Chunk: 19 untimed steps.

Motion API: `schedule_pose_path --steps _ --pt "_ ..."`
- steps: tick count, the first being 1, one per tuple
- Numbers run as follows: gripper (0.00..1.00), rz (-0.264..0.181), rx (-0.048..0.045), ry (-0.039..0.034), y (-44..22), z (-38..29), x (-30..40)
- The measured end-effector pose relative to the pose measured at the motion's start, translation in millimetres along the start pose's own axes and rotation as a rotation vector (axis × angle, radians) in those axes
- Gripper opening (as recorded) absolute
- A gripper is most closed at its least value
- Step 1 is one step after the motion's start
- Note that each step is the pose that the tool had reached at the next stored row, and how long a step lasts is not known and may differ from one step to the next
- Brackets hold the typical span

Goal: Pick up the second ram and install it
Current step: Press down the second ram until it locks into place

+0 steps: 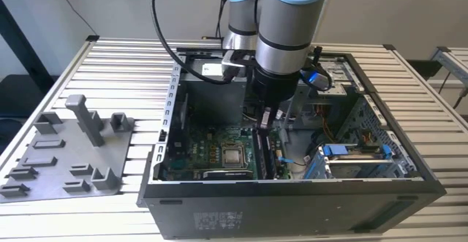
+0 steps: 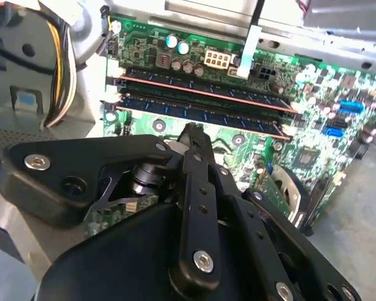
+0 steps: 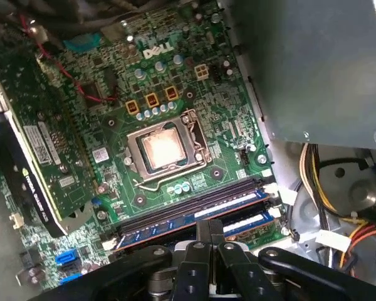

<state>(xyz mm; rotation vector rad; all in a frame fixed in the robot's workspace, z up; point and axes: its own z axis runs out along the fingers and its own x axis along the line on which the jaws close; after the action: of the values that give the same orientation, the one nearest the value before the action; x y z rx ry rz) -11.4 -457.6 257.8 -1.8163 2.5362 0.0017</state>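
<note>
An open computer case [image 1: 292, 190] lies on a slatted table, and a robot arm [image 1: 289, 23] reaches down into it at the centre of the exterior view. The gripper [image 1: 264, 122] hangs just above the long memory slots [image 1: 264, 157] on the green board. In both wrist views its narrow tip [image 2: 191, 133] [image 3: 210, 227] sits directly over those slots [image 2: 200, 103] [image 3: 194, 202], with the jaws drawn together. The ram cannot be picked out for certain. A thin card held edge-on between the jaws would be hidden, and a bluish strip lying along the slots could be either a card or the slot plastic. Judging by what such a card is, it would be very light, stiff and thin, and easily damaged at its chips and its contact edge (best pinched on the flat faces near the middle of the long top edge, so it hangs level). It would need to sit square over a slot, because tilting could jam one end. Around the slots, the processor socket [image 3: 161, 149] is close beside them. A large expansion card [image 3: 34, 157] stands further off. Yellow and black cables [image 3: 319, 182] bunch near one end of the slots and could snag. Blue drive latches [image 1: 351, 150] sit toward the exterior view's right. A grey tray [image 1: 44, 165] with posts rests outside the case at the exterior view's left.
</note>
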Motion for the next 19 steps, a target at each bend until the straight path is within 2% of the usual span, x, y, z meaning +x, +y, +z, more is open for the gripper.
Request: schedule_pose_path --steps 8,13,19 --pt "0.11 -0.138 -0.0026 -0.0018 0.0 3.5 0.0" --pt "0.11 -0.146 -0.0024 -0.0006 -0.6 4.0 -0.2" --pt "0.11 -0.18 -0.0035 -0.0011 -1.5 7.6 0.7"
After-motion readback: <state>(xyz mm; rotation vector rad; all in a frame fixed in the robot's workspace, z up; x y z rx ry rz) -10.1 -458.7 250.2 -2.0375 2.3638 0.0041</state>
